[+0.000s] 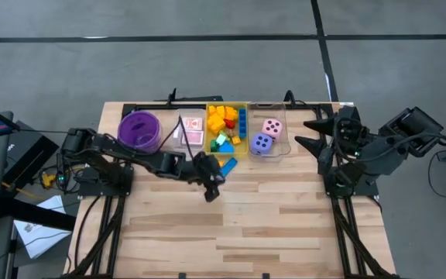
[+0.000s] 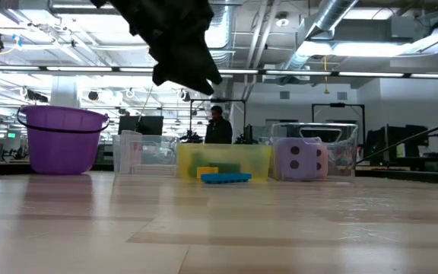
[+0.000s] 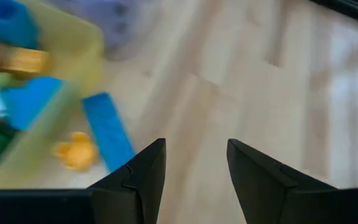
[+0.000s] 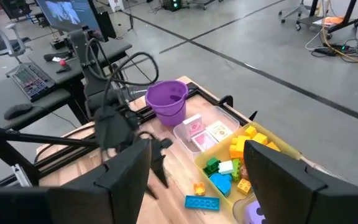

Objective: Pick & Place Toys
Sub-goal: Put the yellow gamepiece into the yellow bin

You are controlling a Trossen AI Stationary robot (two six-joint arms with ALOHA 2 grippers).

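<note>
A long blue block (image 1: pixel 228 164) and a small yellow-orange block (image 3: pixel 76 151) lie on the table just in front of the yellow bin (image 1: pixel 244 124), which holds several coloured blocks. The blue block also shows in the left wrist view (image 3: pixel 107 130). My left gripper (image 1: pixel 212 192) hangs open and empty above the table, a little nearer than the blue block; its fingers show in the left wrist view (image 3: pixel 194 168). Playing cards (image 1: pixel 193 132) lie in a clear bin. A pink die (image 1: pixel 272 126) and a purple die (image 1: pixel 262 143) sit in another clear bin. My right gripper (image 1: pixel 310 133) waits open at the right.
A purple round bowl (image 1: pixel 139 129) stands at the far left of the row of bins. Bare wooden table (image 1: pixel 231 232) stretches toward the near edge. A person (image 2: pixel 219 125) stands in the room far behind the table.
</note>
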